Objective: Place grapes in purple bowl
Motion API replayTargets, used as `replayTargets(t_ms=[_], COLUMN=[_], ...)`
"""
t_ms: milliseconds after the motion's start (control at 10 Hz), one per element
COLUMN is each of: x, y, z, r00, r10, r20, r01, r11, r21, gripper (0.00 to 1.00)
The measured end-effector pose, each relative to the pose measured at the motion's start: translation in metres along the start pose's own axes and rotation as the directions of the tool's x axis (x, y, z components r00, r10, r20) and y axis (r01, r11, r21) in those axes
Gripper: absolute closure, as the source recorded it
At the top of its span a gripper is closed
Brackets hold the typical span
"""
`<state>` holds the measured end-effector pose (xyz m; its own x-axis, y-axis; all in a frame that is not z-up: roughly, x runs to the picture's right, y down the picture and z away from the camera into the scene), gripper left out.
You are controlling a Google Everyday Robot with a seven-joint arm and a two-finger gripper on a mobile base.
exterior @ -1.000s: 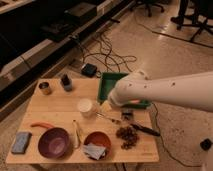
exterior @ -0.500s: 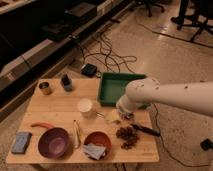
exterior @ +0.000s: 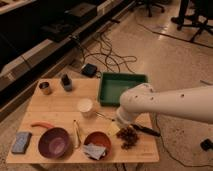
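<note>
The grapes (exterior: 129,136), a lumpy dark bunch, lie on the wooden table (exterior: 60,107) near its front right. The purple bowl (exterior: 54,142) stands at the front left, well to the left of the grapes, and looks empty. My white arm (exterior: 170,102) reaches in from the right. Its bulky end hangs over the table just behind and above the grapes. The gripper (exterior: 124,121) points down there, close to the bunch and mostly hidden by the arm.
An orange-red bowl with grey cloth (exterior: 96,145) sits between the purple bowl and the grapes. A yellow stick-like item (exterior: 77,132), white cup (exterior: 85,106), green tray (exterior: 122,87), dark tool (exterior: 146,131), blue sponge (exterior: 21,142), metal can (exterior: 45,88) and dark object (exterior: 66,82) share the table.
The arm's end has moved to the right and toward the front of the table, closer to the grapes. The grapes and bowls have not moved.
</note>
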<state>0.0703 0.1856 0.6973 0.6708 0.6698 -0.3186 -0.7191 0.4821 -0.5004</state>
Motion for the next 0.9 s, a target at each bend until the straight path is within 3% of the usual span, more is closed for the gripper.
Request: replayTargets(t_ms=[400, 900], x=[0.037, 0.057], y=[-0.013, -0.037], z=[0.013, 0.020], r00=[0.997, 0.988], r10=[0.079, 0.156], r20=[-0.022, 0.004], r01=[-0.078, -0.156], r11=[0.997, 0.986], r21=[0.016, 0.057], gripper=[0.20, 0.20])
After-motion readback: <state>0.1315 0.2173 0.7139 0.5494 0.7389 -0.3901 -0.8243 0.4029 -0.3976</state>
